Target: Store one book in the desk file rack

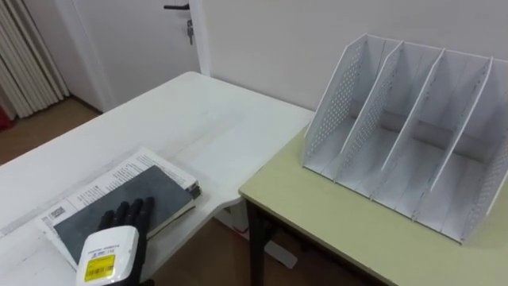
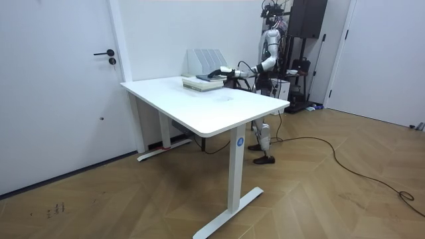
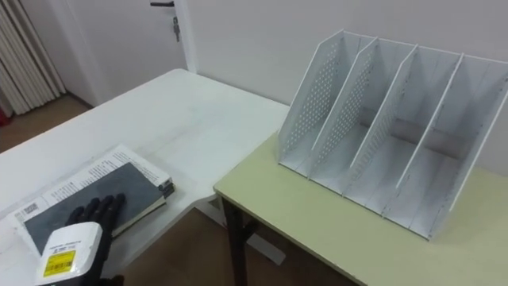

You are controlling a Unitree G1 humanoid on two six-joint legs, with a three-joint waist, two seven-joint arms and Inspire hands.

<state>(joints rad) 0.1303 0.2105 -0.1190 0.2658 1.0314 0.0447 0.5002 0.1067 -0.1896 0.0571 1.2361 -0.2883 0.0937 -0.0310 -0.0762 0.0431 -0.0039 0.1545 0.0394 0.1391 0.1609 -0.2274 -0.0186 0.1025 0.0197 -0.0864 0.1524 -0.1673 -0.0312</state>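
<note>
A dark grey book (image 1: 151, 193) lies on top of a white printed book at the near edge of the white table (image 1: 190, 119). My left hand (image 1: 119, 230) rests flat on the dark cover with its fingers straight, open. The white file rack (image 1: 413, 135) stands on the pale green desk (image 1: 317, 214) to the right, with several upright slots, all empty. In the room view I stand behind the table's far end with one arm stretched out to the books (image 2: 202, 81) in front of the rack (image 2: 202, 61).
The white table and the green desk meet edge to edge. A white door (image 1: 143, 40) with a dark handle is in the far wall. Curtains hang at the far left.
</note>
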